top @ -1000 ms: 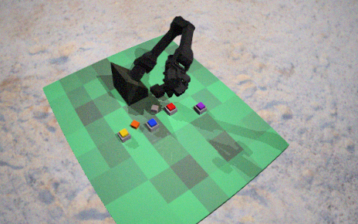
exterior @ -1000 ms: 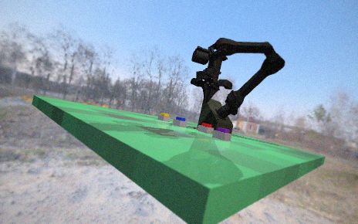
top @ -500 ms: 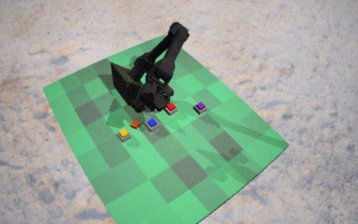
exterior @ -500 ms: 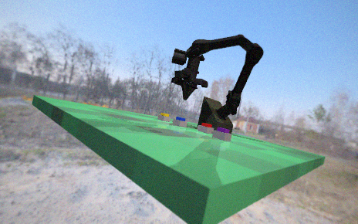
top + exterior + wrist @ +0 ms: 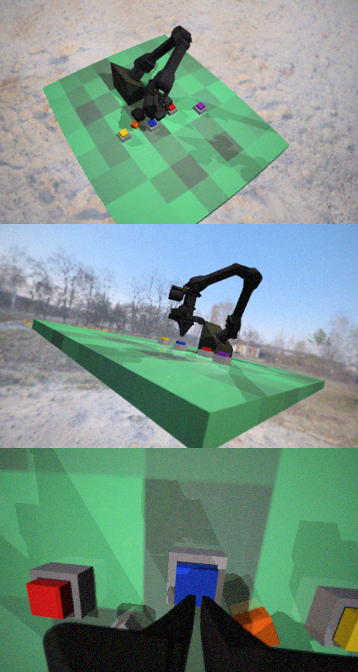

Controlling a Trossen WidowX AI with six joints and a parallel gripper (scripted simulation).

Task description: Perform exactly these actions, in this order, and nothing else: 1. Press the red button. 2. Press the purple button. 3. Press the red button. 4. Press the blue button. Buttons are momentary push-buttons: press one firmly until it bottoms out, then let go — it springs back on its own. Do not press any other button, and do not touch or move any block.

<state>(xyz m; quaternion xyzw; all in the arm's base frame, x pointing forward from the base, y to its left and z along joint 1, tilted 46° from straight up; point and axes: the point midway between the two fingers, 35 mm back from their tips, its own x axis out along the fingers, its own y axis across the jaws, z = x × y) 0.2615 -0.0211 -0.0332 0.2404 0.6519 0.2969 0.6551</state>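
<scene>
Four buttons on grey bases sit on the green checkered mat (image 5: 231, 154) (image 5: 173, 378). The blue button (image 5: 152, 123) (image 5: 180, 343) (image 5: 196, 580) lies just under and ahead of my fingertips. The red button (image 5: 172, 107) (image 5: 207, 349) (image 5: 47, 597) is beside it, and the purple button (image 5: 200, 106) (image 5: 223, 354) is beyond the red one. My gripper (image 5: 151, 116) (image 5: 184, 334) (image 5: 198, 601) is shut with nothing in it. It points down and hangs a short way above the blue button, apart from it.
A yellow button (image 5: 123, 133) (image 5: 164, 338) (image 5: 347, 628) is at the far end of the row. An orange block (image 5: 134, 124) (image 5: 257, 624) lies close beside the blue button. A small dull block (image 5: 131, 615) shows partly behind my fingers. The arm's dark base (image 5: 125, 83) stands behind the row.
</scene>
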